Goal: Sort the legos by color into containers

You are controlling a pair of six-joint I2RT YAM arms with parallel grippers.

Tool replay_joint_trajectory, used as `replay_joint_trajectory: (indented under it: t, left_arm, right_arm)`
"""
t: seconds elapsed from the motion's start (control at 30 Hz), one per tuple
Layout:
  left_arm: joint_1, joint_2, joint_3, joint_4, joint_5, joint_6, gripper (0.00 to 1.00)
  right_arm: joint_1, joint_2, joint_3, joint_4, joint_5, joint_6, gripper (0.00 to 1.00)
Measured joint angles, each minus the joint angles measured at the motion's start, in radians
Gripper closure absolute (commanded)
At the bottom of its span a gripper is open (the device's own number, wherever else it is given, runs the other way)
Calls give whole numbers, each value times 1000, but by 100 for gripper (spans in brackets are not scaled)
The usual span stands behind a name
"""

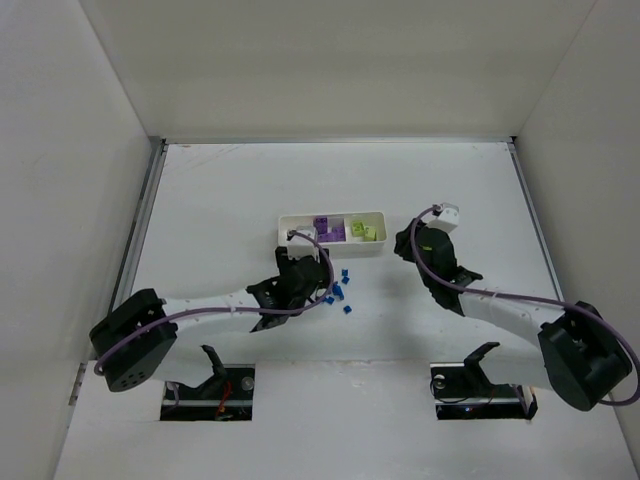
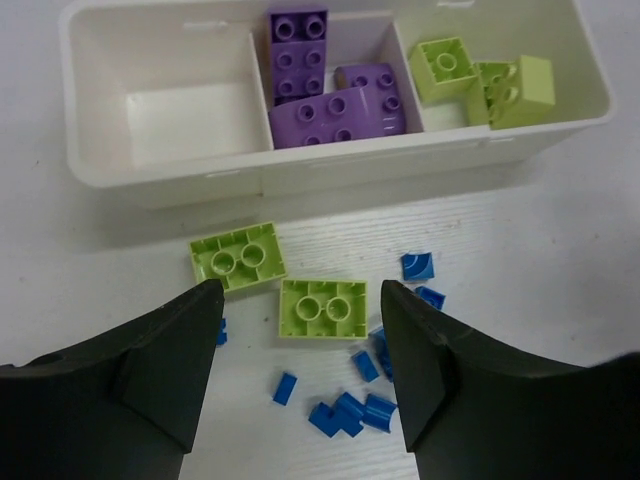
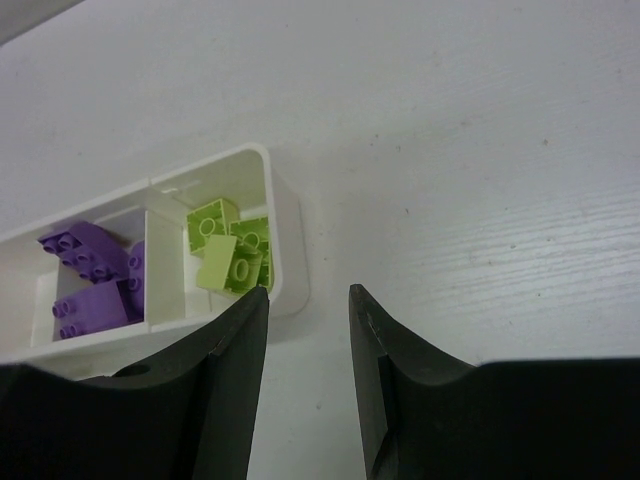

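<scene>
The white three-compartment tray [image 2: 330, 170] lies just beyond my left gripper [image 2: 300, 295], which is open and holds nothing. Two lime-green legos [image 2: 237, 257] [image 2: 322, 308] lie upside down on the table between its fingers and the tray. Tiny blue legos [image 2: 350, 412] are scattered below and to the right of them. In the tray, purple legos [image 2: 330, 115] fill the middle compartment and green legos [image 2: 480, 85] the right one; the left compartment is bare. My right gripper [image 3: 308, 292] stands open and holds nothing, beside the tray's right end [image 3: 285, 230].
From above, the tray [image 1: 332, 214] sits mid-table with the left gripper [image 1: 303, 262] just in front of it and the right gripper [image 1: 405, 245] off its right end. Blue pieces [image 1: 340, 292] lie right of the left wrist. White walls surround the table.
</scene>
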Motion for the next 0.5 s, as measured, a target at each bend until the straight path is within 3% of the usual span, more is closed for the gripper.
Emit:
replay_joint_trajectory:
  t: [0.5]
  left_arm:
    - [82,154,5,-17,-8,-56,34]
  right_arm:
    - [39,53,27,0,0,-17,56]
